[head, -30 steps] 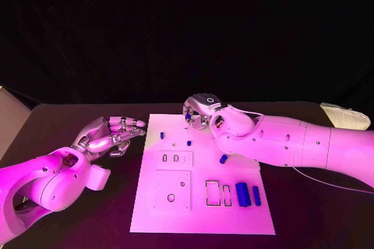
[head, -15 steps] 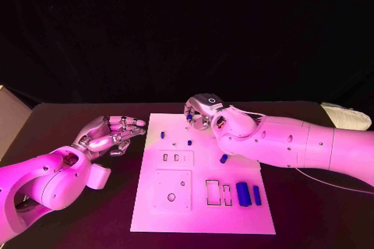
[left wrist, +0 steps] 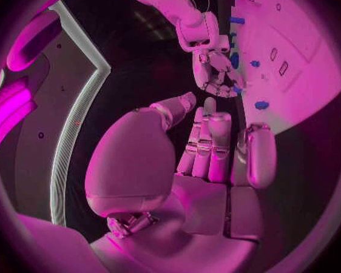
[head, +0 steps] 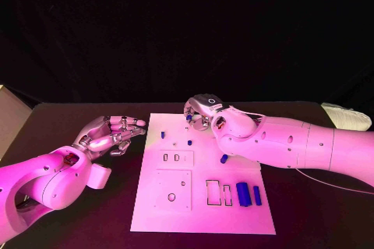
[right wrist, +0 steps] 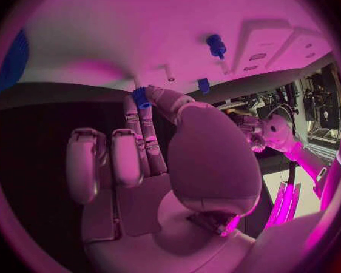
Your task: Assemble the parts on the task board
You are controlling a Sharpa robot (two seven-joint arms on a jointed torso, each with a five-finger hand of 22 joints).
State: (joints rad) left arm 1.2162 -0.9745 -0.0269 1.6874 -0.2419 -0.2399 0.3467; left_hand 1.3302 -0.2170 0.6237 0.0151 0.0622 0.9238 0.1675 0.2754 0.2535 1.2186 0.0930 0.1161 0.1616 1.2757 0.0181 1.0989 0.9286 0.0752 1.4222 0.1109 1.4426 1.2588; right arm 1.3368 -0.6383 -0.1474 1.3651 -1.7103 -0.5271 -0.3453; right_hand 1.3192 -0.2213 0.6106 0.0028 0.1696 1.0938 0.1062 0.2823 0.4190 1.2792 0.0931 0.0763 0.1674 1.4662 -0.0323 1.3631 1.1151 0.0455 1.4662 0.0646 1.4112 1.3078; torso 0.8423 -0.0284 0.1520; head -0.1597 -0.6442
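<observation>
The board (head: 202, 206) lies mid-counter (head: 312, 216); left hand (head: 109, 134) beside its left edge, right hand (head: 201, 113) over its far edge.

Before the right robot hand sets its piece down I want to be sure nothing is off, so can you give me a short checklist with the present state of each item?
1. Right robot hand grips a small blue part at its fingertips: ok.
2. That hand is over the far end of the task board: ok.
3. Left robot hand is off the board, beside its left edge, holding nothing: ok.
4. Two long blue parts lie near the board's right edge, away from both hands: ok.
5. Held part lined up with a hole: cannot tell, the fingers hide the spot.
</observation>
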